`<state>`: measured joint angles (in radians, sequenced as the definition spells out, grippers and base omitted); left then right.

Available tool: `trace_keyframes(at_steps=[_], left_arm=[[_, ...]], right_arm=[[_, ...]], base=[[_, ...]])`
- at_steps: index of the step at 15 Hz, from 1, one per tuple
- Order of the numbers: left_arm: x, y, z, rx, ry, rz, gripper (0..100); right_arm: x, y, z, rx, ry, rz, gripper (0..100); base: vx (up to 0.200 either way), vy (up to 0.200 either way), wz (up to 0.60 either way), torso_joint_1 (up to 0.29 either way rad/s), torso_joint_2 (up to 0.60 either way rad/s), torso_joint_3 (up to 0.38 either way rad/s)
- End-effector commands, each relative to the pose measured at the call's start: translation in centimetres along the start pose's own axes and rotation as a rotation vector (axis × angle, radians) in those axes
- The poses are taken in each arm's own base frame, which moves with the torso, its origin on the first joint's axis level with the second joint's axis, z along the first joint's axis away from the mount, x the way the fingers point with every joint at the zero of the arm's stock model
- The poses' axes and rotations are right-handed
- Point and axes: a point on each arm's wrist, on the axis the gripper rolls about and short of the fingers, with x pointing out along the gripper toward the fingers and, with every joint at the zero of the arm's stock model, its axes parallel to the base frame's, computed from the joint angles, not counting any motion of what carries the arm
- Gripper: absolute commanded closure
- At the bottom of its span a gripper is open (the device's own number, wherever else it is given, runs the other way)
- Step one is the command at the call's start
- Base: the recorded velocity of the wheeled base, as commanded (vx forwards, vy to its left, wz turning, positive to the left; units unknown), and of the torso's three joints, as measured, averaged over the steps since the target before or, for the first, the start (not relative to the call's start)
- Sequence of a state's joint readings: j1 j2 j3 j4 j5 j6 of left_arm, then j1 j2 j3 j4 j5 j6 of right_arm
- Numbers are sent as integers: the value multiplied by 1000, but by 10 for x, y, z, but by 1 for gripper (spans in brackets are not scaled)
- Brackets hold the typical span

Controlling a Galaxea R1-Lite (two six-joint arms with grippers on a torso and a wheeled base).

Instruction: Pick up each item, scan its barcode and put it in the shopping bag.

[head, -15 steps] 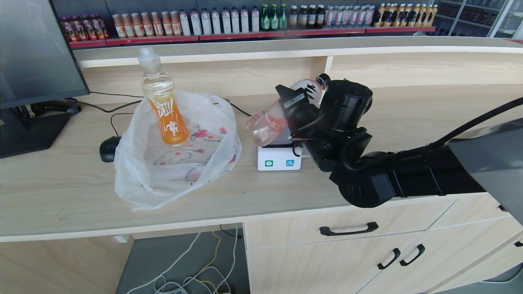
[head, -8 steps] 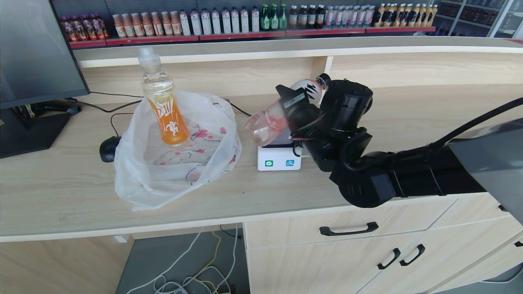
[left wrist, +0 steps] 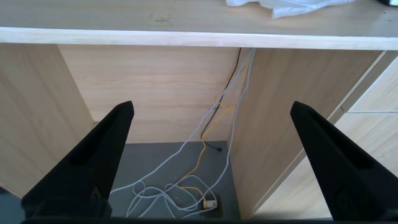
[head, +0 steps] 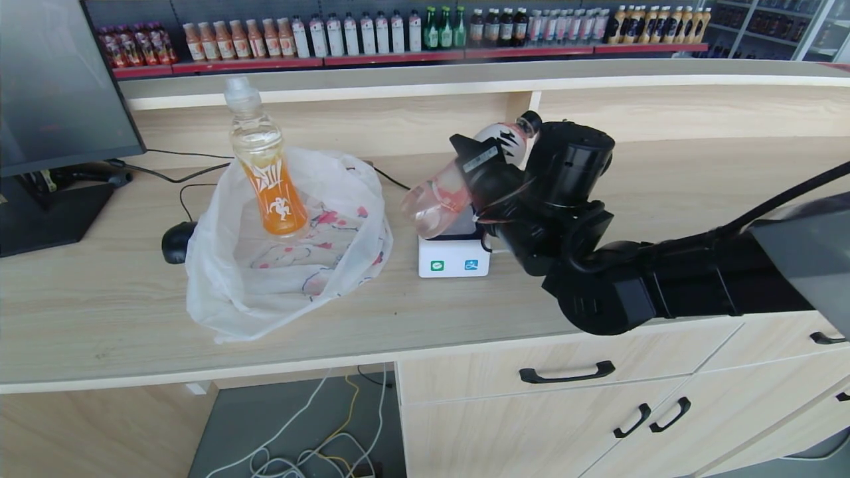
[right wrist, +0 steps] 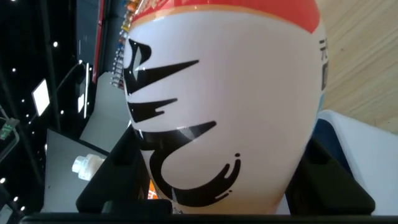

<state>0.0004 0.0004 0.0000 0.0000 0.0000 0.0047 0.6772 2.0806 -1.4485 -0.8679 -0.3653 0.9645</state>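
Shop checkout: pale wood counter point(head: 99, 312), drink shelves point(head: 398, 58) along the back wall. The white shopping bag point(head: 226, 292) sits on the counter with its mouth open upward, and an orange bottle point(head: 265, 172) stands inside it. A small white scanner point(head: 453, 257) is just beside the bag, on the robot's right of it.

Right gripper point(head: 479, 174) hangs over the scanner, jaws clamped across the middle of a pink bottle point(head: 435, 199). The bottle is tilted, long axis slanting: base low and aimed toward the bag, dark cap point(head: 529, 122) high and away from it.

Left gripper point(left wrist: 211, 109) is above counter height, jaws spread wide and holding nothing.

Reading: the scan step looks to be in hand. The bag lies to the robot's left of the held bottle, near, so the carry would run base-first, roughly along the bottle's own axis. The right arm is the nearer one and already has the load. The standing orange bottle takes the bag's far side; the near side looks freer.
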Motion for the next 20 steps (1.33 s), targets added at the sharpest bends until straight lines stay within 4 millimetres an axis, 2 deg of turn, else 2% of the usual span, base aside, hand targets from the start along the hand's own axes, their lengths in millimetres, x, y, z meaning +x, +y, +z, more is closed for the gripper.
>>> trace_keyframes(at_steps=[1,4,8,11,15,16,17,20], left_arm=[[0,0,0,0,0,0,0],[0,0,0,0,0,0,0],[0,0,0,0,0,0,0],[0,0,0,0,0,1,0],[0,0,0,1,0,0,0],[0,0,0,3,0,0,0],[0,0,0,1,0,1,0],[0,0,0,-2,0,1,0]], right_arm=[[-7,19,16,-5,-19,42,100],[-18,41,35,-78,-47,91,100],[-44,49,52,-265,-82,84,100],[-66,32,51,-483,-80,97,100],[-91,23,63,-752,-139,111,100],[-94,23,64,-777,-158,130,100],[-97,18,68,-883,-171,196,100],[-89,-6,73,-1051,-234,251,100]], base=[[0,0,0,0,0,0],[0,0,0,0,0,0],[0,0,0,0,0,0],[0,0,0,0,0,0],[0,0,0,0,0,0],[0,0,0,0,0,0],[0,0,0,0,0,0],[0,0,0,0,0,0]])
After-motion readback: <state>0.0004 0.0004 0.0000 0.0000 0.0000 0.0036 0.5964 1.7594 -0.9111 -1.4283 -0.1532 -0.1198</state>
